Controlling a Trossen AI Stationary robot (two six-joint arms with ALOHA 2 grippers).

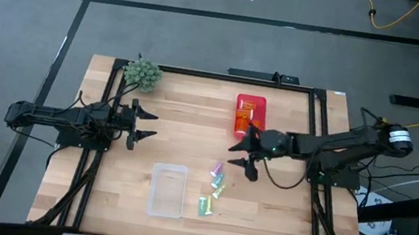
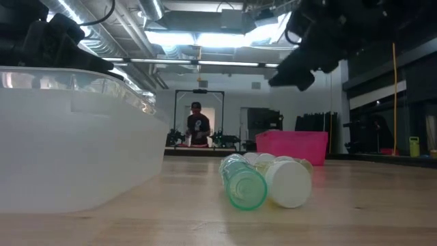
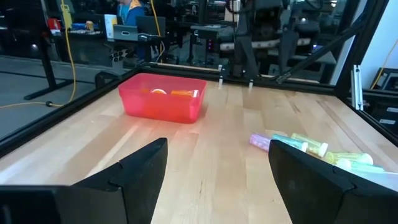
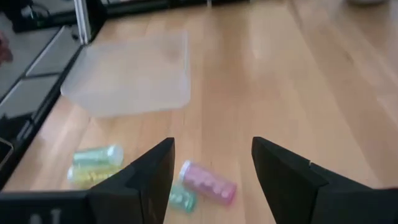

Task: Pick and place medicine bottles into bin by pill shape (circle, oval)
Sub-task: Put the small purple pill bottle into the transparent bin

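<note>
Several pastel medicine bottles (image 1: 213,189) lie on their sides on the wooden table, near its front middle. A pink one (image 4: 208,182) lies nearest my right gripper; green and yellow ones (image 4: 96,164) lie beyond. They also show in the left wrist view (image 3: 311,149) and the low view (image 2: 263,179). Orange bottles lie inside the red bin (image 1: 249,115). My right gripper (image 1: 242,154) is open and empty, above the table between the red bin and the pastel bottles. My left gripper (image 1: 148,125) is open and empty at the table's left.
A clear plastic bin (image 1: 168,190) stands near the front edge, left of the pastel bottles. A spiky green ball (image 1: 142,73) sits at the far left corner. A person (image 2: 199,126) stands in the room beyond the table.
</note>
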